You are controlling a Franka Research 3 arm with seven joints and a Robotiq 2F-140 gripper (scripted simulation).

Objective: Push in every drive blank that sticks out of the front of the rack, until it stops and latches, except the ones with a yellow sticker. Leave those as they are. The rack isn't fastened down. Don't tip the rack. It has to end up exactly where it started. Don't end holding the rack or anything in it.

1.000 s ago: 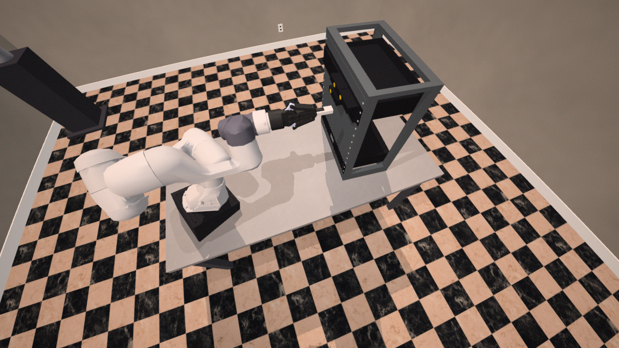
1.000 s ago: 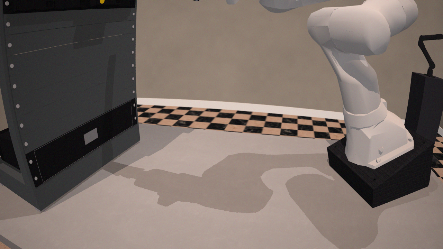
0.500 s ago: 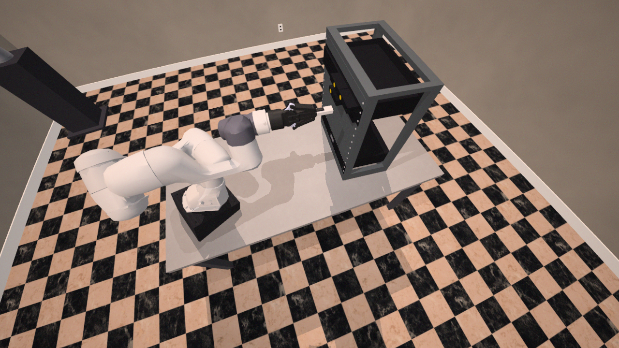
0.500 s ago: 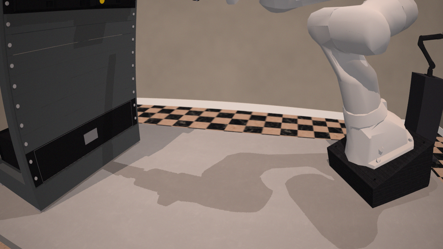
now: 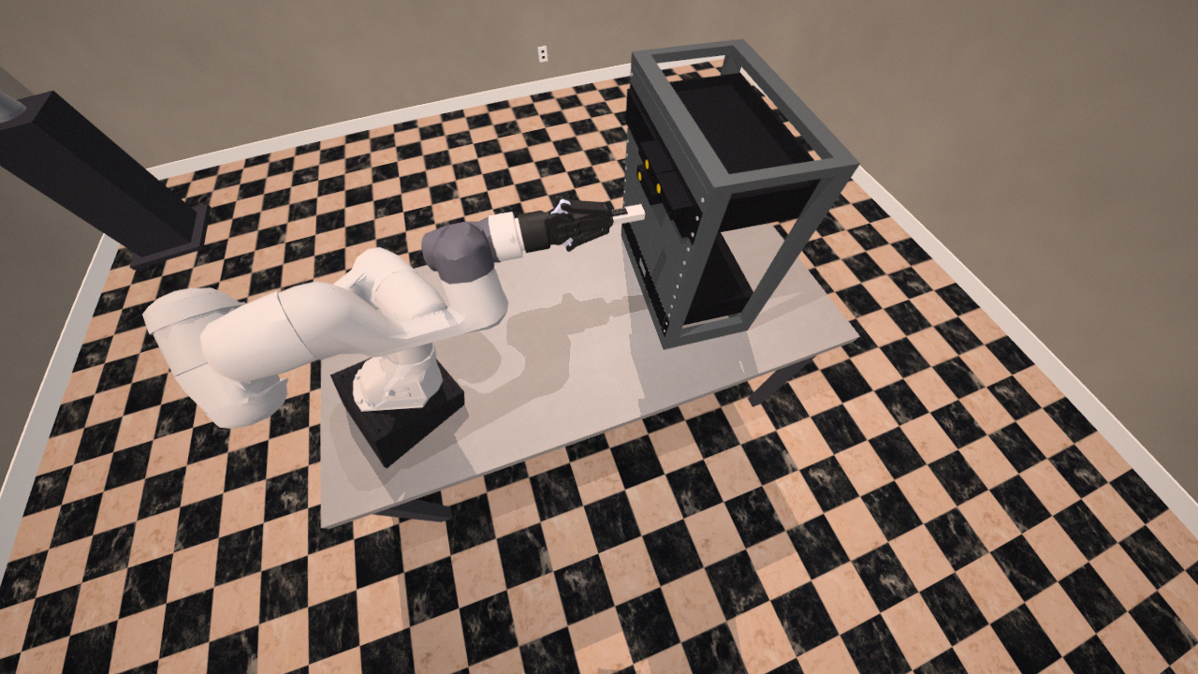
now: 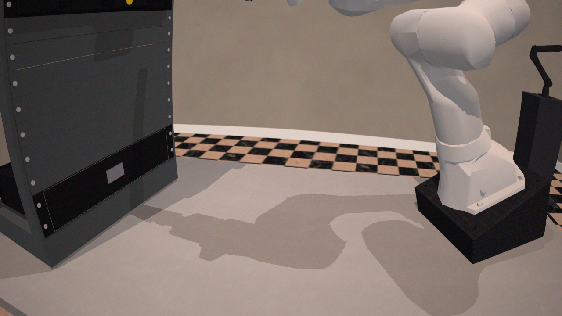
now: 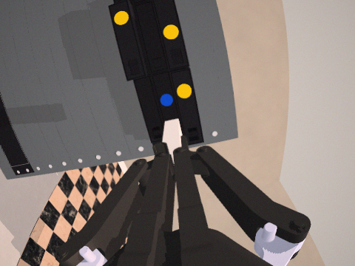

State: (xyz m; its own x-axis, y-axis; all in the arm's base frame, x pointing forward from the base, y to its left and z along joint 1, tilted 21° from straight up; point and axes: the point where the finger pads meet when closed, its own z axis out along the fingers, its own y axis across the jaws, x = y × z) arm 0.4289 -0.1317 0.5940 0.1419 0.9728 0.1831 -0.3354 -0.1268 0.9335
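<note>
Closed-finger push lining up on the blue-dot blank, rack front dead ahead.
Dark two-finger gripper (image 7: 173,150) is pinched shut on a cream pusher stick, extending level from the white arm toward the tall grey open-frame rack (image 5: 810,172) standing on the pale grey table (image 5: 544,393). A cream pusher tip (image 5: 633,212) is sitting at the fingertips, pointing along the blanks' slide-in axis. Black drive blank with the blue dot (image 7: 165,103) is lying straight ahead of the tip; contact is probably made, but the wrist view is too foreshortened to confirm. Yellow-sticker blanks (image 7: 183,91) are sitting just beside and above, so any sideways drift is risking them.
</note>
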